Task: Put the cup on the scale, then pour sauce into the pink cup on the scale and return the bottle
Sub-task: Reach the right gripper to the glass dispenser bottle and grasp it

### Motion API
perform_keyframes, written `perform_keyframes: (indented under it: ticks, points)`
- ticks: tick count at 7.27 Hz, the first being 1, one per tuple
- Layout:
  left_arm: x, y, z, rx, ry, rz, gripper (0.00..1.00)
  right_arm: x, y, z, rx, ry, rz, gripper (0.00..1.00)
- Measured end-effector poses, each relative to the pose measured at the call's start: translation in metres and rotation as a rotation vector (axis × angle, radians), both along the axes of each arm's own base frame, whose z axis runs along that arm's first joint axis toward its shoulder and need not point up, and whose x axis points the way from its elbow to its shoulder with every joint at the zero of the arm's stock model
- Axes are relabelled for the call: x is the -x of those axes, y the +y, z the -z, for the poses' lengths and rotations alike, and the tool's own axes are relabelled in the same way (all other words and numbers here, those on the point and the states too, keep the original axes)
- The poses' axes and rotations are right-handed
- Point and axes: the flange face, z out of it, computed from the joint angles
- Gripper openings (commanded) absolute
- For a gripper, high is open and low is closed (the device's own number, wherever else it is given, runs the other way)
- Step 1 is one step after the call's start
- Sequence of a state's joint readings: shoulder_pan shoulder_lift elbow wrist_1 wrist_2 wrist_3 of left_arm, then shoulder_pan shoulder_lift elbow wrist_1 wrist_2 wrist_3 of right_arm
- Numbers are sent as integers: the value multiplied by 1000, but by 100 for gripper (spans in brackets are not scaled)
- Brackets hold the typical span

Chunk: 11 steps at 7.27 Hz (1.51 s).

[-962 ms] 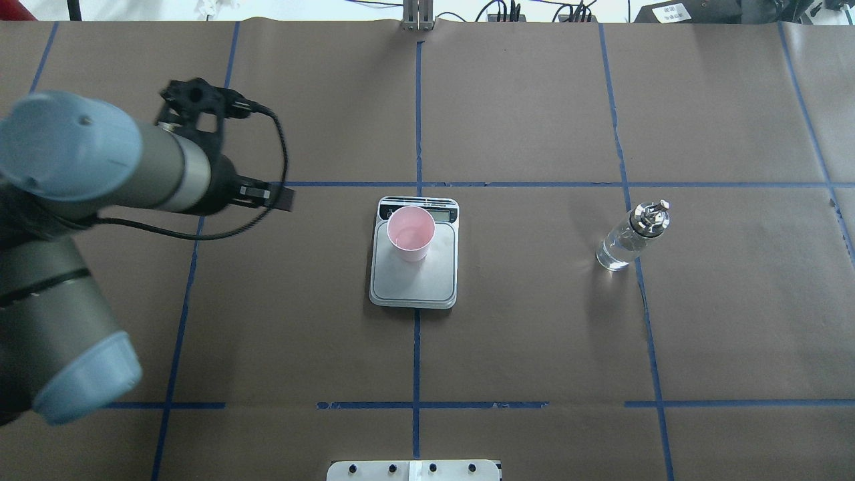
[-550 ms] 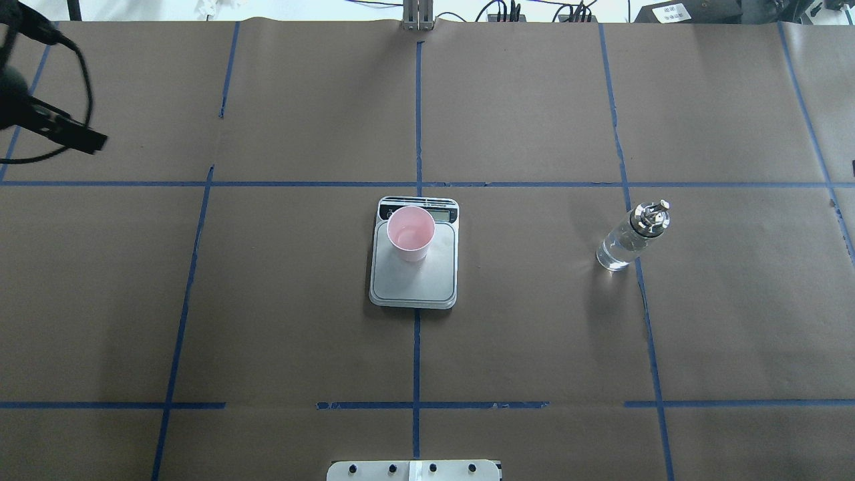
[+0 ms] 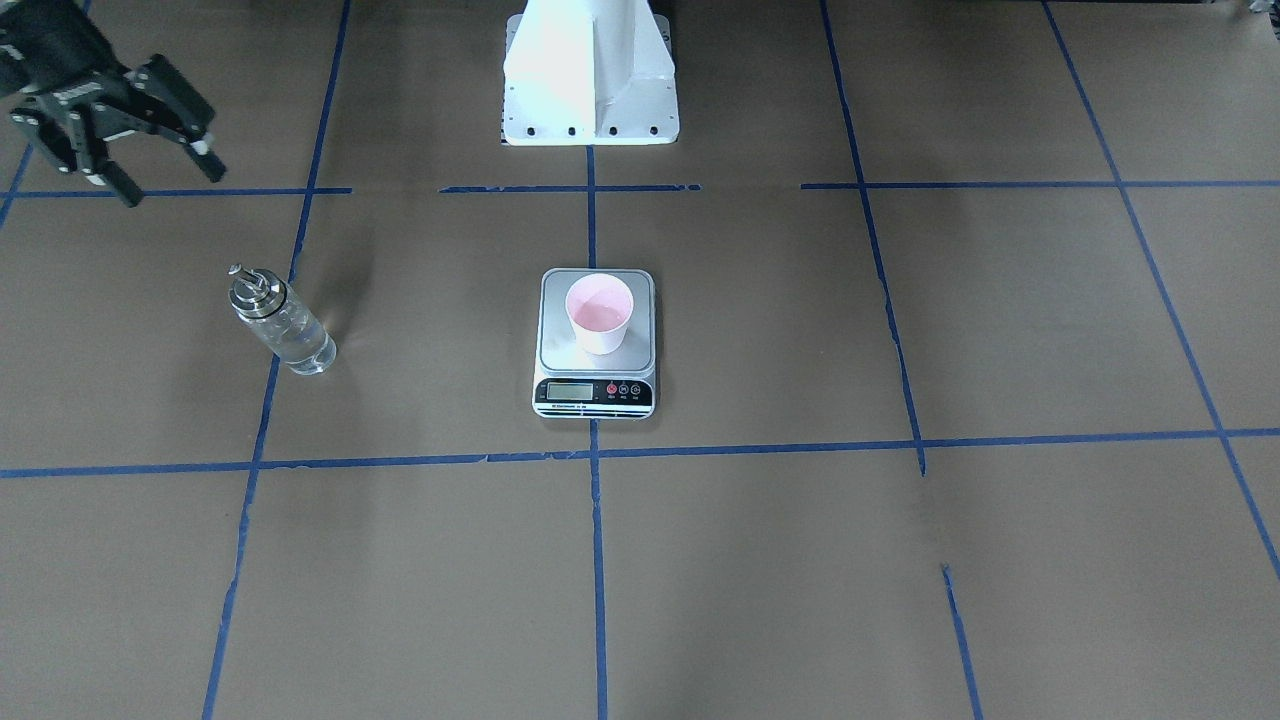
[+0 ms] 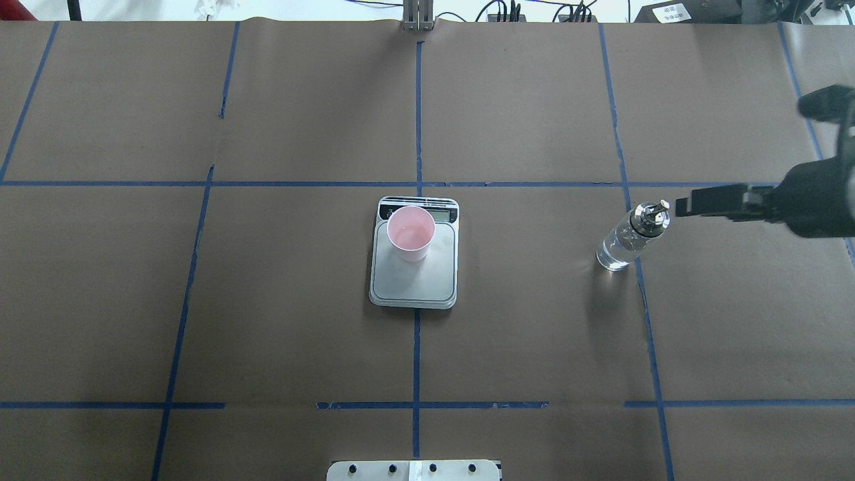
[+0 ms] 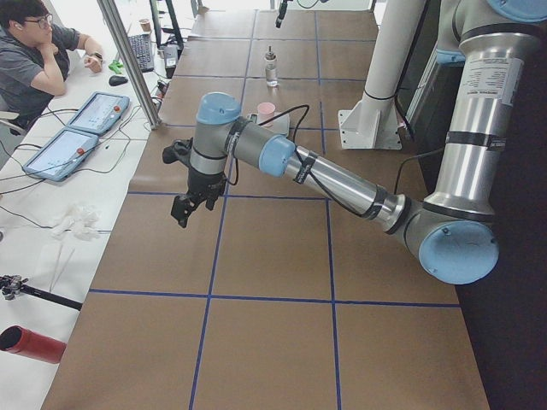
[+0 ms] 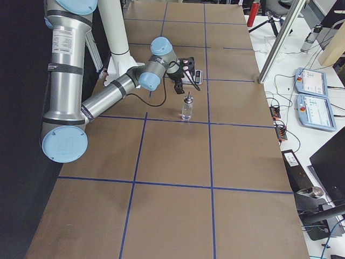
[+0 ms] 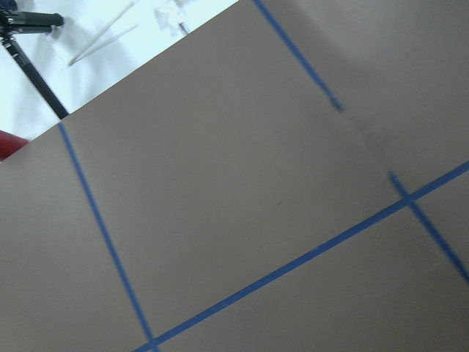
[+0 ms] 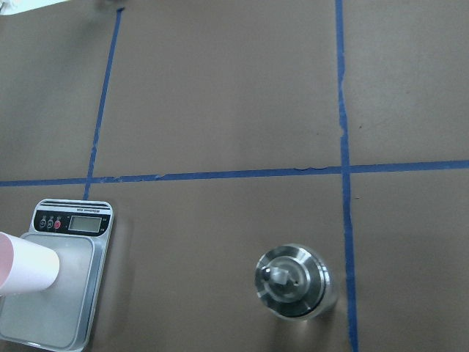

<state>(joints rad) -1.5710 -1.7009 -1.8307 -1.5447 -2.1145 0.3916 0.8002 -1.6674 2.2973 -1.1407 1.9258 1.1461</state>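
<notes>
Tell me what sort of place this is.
Most likely a robotics lab set up for trial recordings: the table is covered in brown paper gridded with blue tape, a large robot arm reaches over it, and a person sits at a side desk with control tablets.

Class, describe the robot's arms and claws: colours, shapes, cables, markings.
Both the left arm and right arm are silver-grey metal tubes with pale blue caps at the rounded joints and thin black bands. Each upper segment carries a white printed label. A black cable loops along each forearm to the wrist. The left claw and right claw are black.
</notes>
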Motion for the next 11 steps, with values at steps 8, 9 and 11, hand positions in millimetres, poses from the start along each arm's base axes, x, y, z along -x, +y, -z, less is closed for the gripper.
perform_keyframes:
  ticks: [8,9,11]
  points:
    - [13,81,-135,302,324,113,100,154,83,-94,-216,179,-282,100]
    - [12,85,-138,306,332,120,100,157,82,-102,-230,186,-299,100]
    - [11,88,-134,298,337,122,100,163,79,-115,-247,212,-317,100]
